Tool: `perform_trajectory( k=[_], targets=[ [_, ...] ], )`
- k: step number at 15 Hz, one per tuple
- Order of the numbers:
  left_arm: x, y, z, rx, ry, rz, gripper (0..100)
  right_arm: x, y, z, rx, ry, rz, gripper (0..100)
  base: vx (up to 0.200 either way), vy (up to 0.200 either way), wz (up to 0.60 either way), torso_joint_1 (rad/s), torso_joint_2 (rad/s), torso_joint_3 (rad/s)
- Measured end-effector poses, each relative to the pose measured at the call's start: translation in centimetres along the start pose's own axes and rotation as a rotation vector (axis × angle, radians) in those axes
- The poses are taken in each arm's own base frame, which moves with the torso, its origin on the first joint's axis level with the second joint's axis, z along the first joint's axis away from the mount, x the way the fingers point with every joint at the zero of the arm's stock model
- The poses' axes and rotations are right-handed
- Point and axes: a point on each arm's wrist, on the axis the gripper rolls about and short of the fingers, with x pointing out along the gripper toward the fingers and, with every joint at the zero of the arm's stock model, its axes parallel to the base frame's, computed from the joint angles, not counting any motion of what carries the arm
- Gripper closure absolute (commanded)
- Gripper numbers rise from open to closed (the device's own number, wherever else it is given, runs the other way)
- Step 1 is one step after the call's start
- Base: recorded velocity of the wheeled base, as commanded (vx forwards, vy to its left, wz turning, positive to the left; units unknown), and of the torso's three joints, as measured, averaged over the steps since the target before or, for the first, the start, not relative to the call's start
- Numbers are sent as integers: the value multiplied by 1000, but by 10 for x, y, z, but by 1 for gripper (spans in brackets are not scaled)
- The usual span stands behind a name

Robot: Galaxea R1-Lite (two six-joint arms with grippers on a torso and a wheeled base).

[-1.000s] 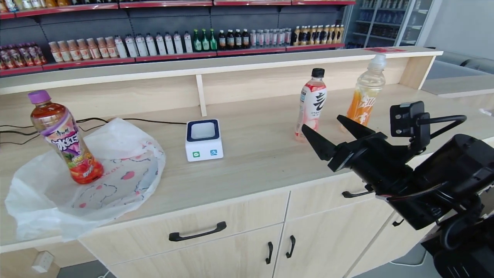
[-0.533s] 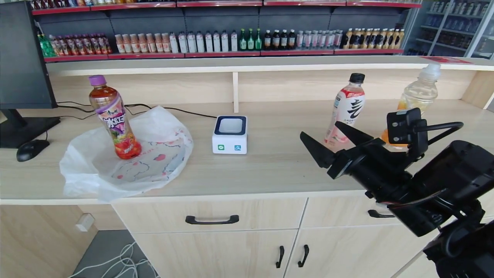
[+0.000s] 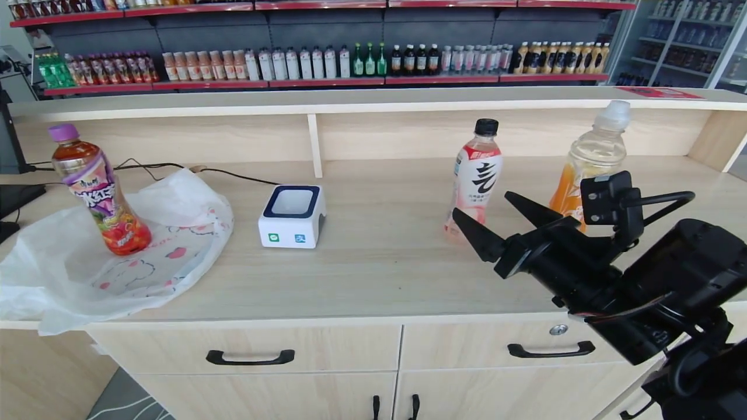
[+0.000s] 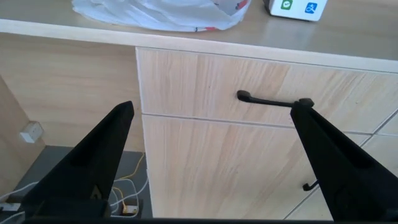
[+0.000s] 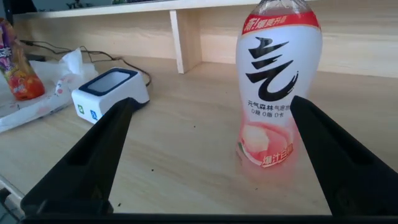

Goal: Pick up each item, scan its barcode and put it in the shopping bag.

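A pink-and-white bottle (image 3: 475, 175) with a black cap stands upright on the counter, right of centre. My right gripper (image 3: 480, 204) hangs open just in front of it, apart from it. In the right wrist view the same bottle (image 5: 277, 93) stands ahead of the right gripper (image 5: 212, 102), a little toward one finger. An orange drink bottle (image 3: 589, 163) stands further right. A purple-capped bottle (image 3: 96, 192) stands on the flat white shopping bag (image 3: 117, 262) at the left. The white scanner (image 3: 292, 217) sits mid-counter. My left gripper (image 4: 212, 106) is open, low before the cabinet front.
A raised back ledge (image 3: 350, 99) runs behind the counter, with a thin divider (image 3: 315, 146). Cables (image 3: 146, 166) trail behind the bag. A drawer handle (image 4: 273, 101) lies ahead of the left gripper. Bare counter (image 3: 379, 256) spreads between scanner and pink bottle.
The whole head view has shifted, so the camera moved. The bottles, bag and scanner stand as before. The right gripper stays open in front of the pink-and-white bottle.
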Motion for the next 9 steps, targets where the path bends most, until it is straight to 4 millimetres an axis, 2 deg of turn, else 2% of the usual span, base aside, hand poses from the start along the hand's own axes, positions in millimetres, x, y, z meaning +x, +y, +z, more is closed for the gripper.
perform_trajectory(
  k=[9],
  targets=[
    [0, 0, 0, 1, -2, 1, 0, -4, 4, -12, 3, 51, 15, 0, 0, 0, 0, 0, 0, 0]
  ],
)
